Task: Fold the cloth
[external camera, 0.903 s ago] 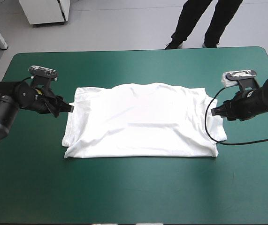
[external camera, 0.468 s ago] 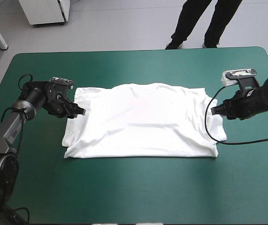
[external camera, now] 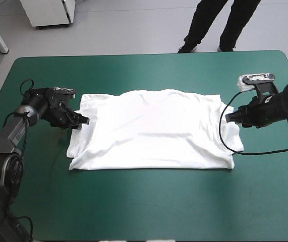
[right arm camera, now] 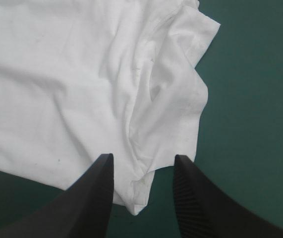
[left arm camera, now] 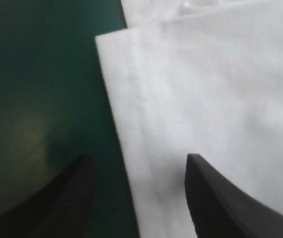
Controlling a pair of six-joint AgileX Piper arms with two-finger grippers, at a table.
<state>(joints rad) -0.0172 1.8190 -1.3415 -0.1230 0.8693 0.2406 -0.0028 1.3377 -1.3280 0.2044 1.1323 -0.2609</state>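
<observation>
The left gripper stands released at the left edge of the T-shirt, one black finger over the teal-green cover and the other over the white cloth, with the hemmed edge running between them. If it clenches before a finger gets under that hem, it may pinch only the top layer, or nothing at all, and the fold would drag lopsided. The T-shirt lies spread flat across the middle of the table, a second layer showing along its left side. The right gripper is likewise released, its fingers high above a rumpled sleeve at the shirt's right edge. Closing there risks catching a loose bunch rather than the full thickness, so that side could slip free or fold crooked once lifted
</observation>
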